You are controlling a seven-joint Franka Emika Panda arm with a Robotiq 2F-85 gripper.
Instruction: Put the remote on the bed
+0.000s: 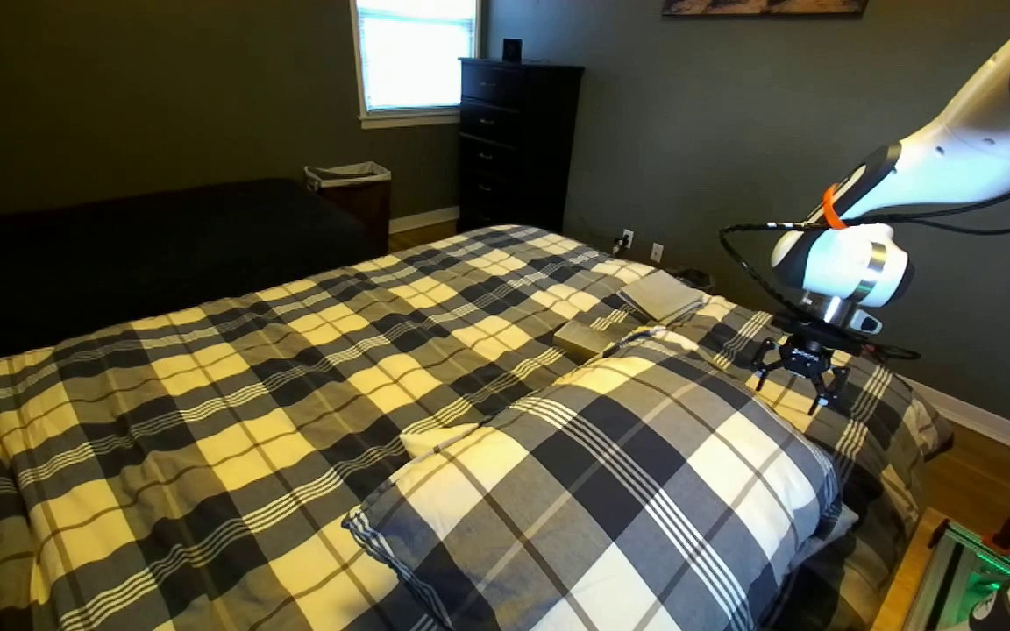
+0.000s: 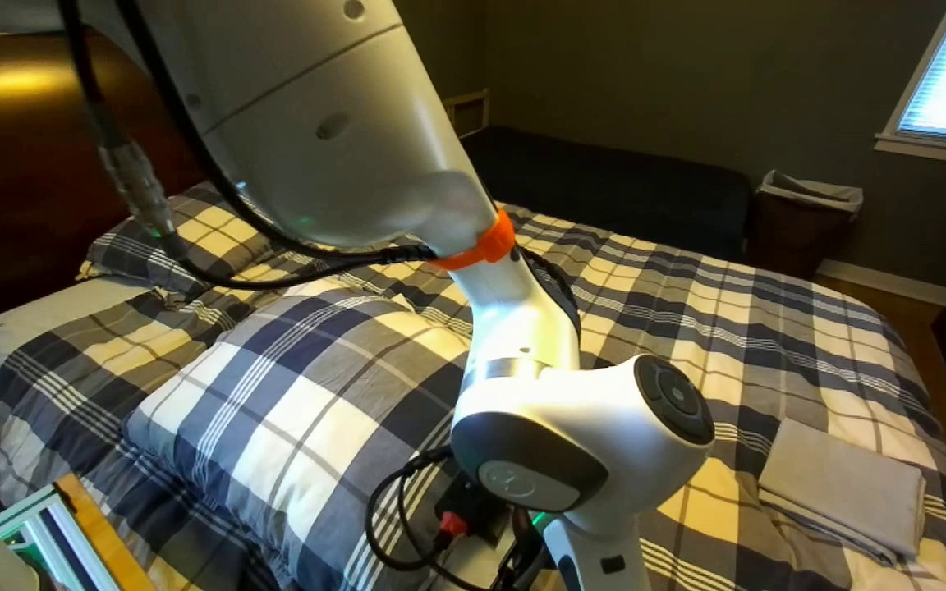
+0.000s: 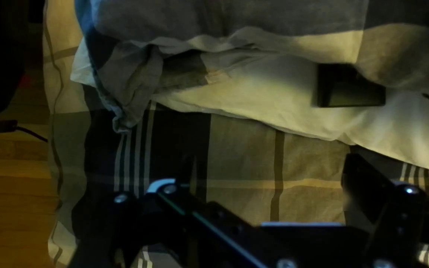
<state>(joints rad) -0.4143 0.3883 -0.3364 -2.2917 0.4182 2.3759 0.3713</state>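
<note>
The remote cannot be identified with certainty; in the wrist view a black, straight-edged block point(image 3: 352, 96) is seen resting on pale, creased fabric point(image 3: 281, 93), one end covered by a plaid pillow point(image 3: 255, 20), and whether this is the remote cannot be told; the large bed point(image 1: 251, 386) is spread with a softly rumpled cover point(image 2: 686, 320) in yellow, black and grey checks crossed by thin white stripes; on it are laid a flat, neatly folded grey cloth point(image 2: 842, 488) and a boxy olive-grey object point(image 1: 582, 340), which is hard to make out beside the plump pillow; the black Robotiq gripper point(image 1: 787, 400) is held above the cover, its fingers point(image 3: 363, 182) spread well apart, only plaid fabric being seen in the gap; in an exterior view its fingertips are hidden or cut off below the smooth, rounded white Panda arm point(image 2: 555, 406); in the wrist view its dark body is partly lost in shadow.
</note>
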